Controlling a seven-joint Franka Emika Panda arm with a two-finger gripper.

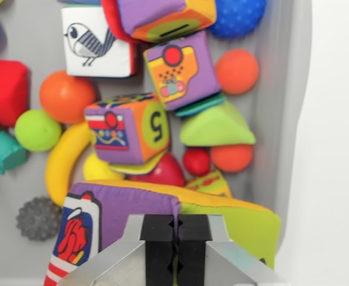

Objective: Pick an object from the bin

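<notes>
My gripper (175, 241) fills the bottom middle of the wrist view, its black fingers pressed together on a fold of a purple and green soft fabric cube (127, 208). That cube hangs close under the camera, above the grey bin (281, 89). Below lie more soft toys: a cube with a "5" (130, 128), a purple cube with a red dot (183, 68), a white cube with a bird drawing (94, 42), and a green wedge (216, 128).
Orange balls (66, 95) (237, 71), a green ball (37, 130), a yellow banana (64, 161), a grey spiky ball (39, 218), a red block (5, 92) and a blue bumpy ball (237, 15) crowd the bin. The bin's right wall (293, 119) borders a white surface (341, 149).
</notes>
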